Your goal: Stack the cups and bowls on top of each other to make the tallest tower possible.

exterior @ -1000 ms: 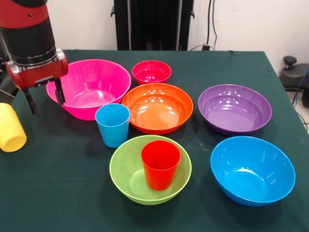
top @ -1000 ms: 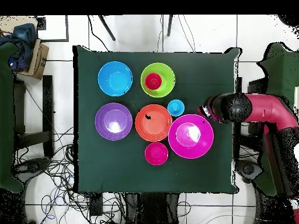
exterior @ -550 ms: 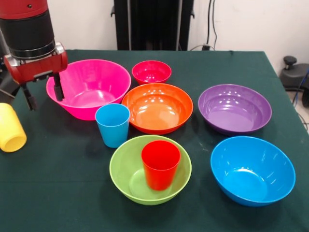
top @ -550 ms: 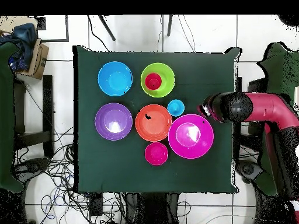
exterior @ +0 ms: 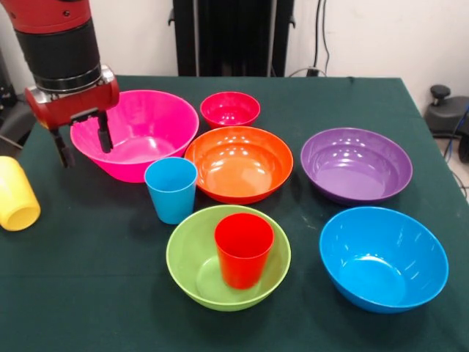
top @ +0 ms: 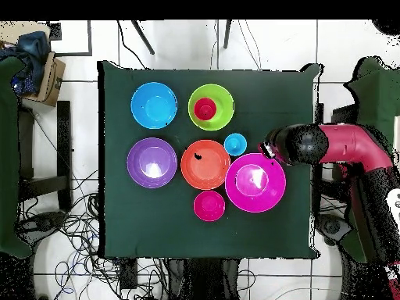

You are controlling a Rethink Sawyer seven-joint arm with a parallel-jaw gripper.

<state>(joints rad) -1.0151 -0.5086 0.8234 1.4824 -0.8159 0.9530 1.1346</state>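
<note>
The robot's tool [exterior: 82,139] hung empty with its fingers spread apart over the left rim of the large glossy hot pink plastic bowl [exterior: 139,132]. A red plastic cup [exterior: 242,249] stood upright inside the lime green plastic bowl [exterior: 192,268], and a yellow plastic cup [exterior: 16,194] lay on its side at the dark green tabletop's [exterior: 88,279] left edge.

A red arm [exterior: 55,15] with a black cylindrical band, red wrist block, and seemingly two thin dark fingers [exterior: 105,136].
</note>
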